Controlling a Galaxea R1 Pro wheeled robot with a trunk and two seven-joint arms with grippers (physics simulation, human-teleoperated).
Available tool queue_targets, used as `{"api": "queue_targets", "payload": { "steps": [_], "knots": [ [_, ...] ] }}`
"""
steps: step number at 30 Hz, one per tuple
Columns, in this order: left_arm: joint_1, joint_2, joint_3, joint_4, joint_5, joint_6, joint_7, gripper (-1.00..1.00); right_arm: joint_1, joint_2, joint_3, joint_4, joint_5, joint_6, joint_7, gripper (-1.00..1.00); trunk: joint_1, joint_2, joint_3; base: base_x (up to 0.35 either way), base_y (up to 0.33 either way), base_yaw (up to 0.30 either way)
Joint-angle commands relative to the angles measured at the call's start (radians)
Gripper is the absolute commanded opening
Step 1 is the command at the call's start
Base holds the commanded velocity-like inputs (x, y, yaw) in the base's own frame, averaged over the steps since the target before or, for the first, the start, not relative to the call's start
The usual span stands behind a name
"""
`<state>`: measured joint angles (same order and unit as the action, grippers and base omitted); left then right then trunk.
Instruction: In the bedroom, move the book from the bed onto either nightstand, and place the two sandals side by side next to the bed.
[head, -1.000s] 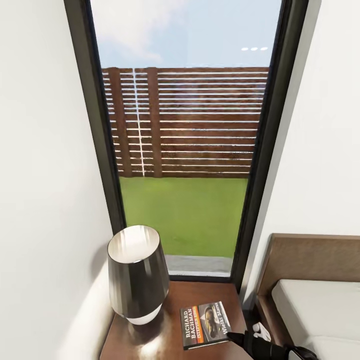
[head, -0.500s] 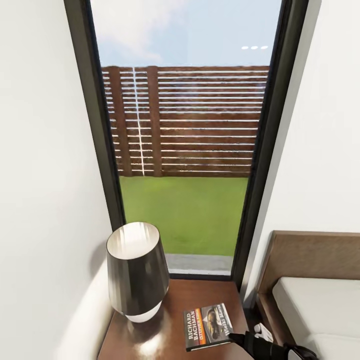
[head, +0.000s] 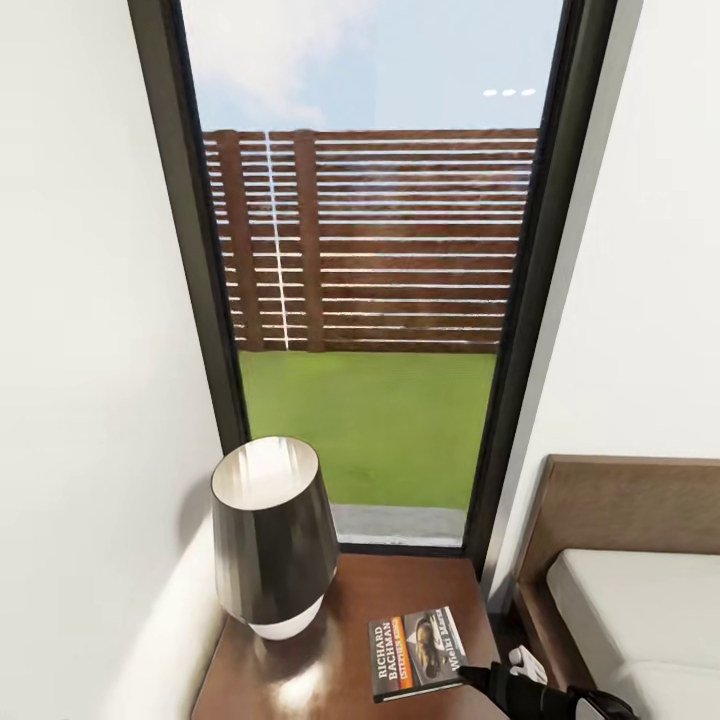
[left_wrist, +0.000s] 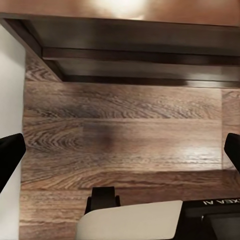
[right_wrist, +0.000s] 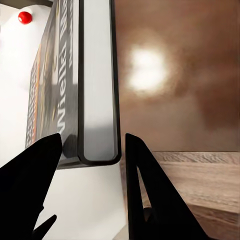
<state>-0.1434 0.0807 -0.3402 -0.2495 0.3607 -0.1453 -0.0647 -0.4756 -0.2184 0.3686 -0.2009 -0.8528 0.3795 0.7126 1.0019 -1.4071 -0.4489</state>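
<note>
One paperback book, dark cover, central photo, white and orange lettering reading "RICHARD BACHMAN": at the right tool, just above the nightstand at 6 o'clock in the head view, toward that top's right-hand side, corner nearest the robot meeting the right tool.

One right tool, black: enters the head view at 5 o'clock. In the right wrist view its two fingers stand slightly parted with the book's page edge between them, one finger at the cover side and one at the back; whether the pads press the book I cannot tell.

One left tool: in the left wrist view the two black fingertips sit at opposite edges of the frame, spread wide, nothing between them; beyond them, wood-plank floor and the dark underside of a cabinet.

One table lamp, dark tapered shade with pale inside: stands on the nightstand at 7 o'clock, well apart from the book.

One bed, brown headboard, light grey mattress: 4 o'clock, just beside the nightstand.

One tall black-framed window: 12 o'clock, showing slatted wooden fence, grass and sky, white walls either side.
</note>
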Motion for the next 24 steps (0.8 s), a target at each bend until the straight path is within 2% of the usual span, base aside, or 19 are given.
{"api": "queue_targets", "payload": {
  "steps": [1,24],
  "knots": [
    [-0.001,0.001,-0.006,0.001,0.01,-0.004,-0.003,1.0,-0.001,-0.001,0.003,-0.001,-0.011,0.009,0.0,-1.0,0.004,-0.008,-0.004,0.0,0.0,0.0],
    [-0.001,0.001,-0.006,0.001,0.01,-0.004,-0.003,1.0,-0.008,-0.001,0.001,-0.009,-0.008,0.033,-0.004,-1.0,0.092,-0.169,-0.076,0.0,0.0,0.0]
  ]
}}
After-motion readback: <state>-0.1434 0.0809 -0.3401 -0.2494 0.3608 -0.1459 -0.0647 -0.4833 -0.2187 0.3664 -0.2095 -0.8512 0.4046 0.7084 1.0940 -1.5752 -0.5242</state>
